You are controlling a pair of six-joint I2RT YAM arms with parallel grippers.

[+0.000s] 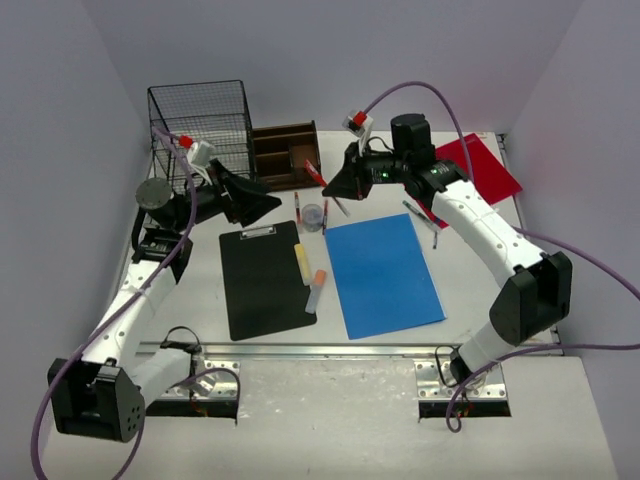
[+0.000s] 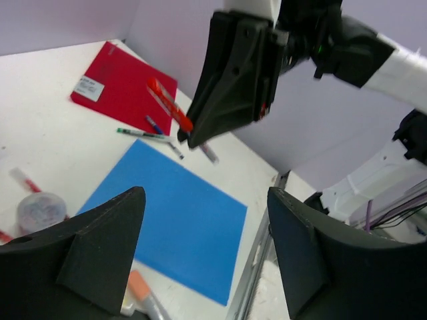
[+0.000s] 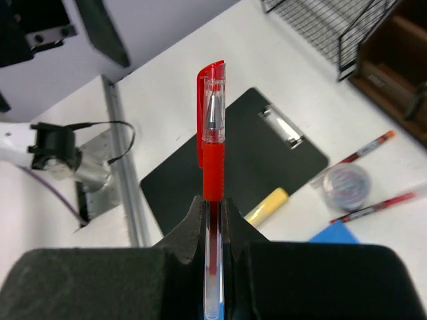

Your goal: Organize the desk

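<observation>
The white desk [image 1: 465, 300] carries scattered stationery. My right gripper [image 1: 335, 187] hovers above its back middle, shut on a red pen [image 1: 315, 174]. In the right wrist view the fingers [image 3: 212, 203] pinch the pen's clear barrel, and the red pen [image 3: 212, 157] sticks out past the tips with its cap end forward. My left gripper [image 1: 266, 205] hangs open beside the wire basket with nothing between its fingers. In the left wrist view the left gripper [image 2: 205, 193] faces the right gripper [image 2: 188, 140] and the red pen [image 2: 170, 107].
A black clipboard [image 1: 262, 285] lies front left with a yellow highlighter [image 1: 301, 262] and an orange-capped marker [image 1: 316, 290] along its right edge. There are also a blue sheet [image 1: 382, 275], a red folder [image 1: 485, 165], a wire basket [image 1: 200, 125], a wooden organizer [image 1: 285, 150], a small round container [image 1: 313, 216] and loose pens [image 1: 425, 215].
</observation>
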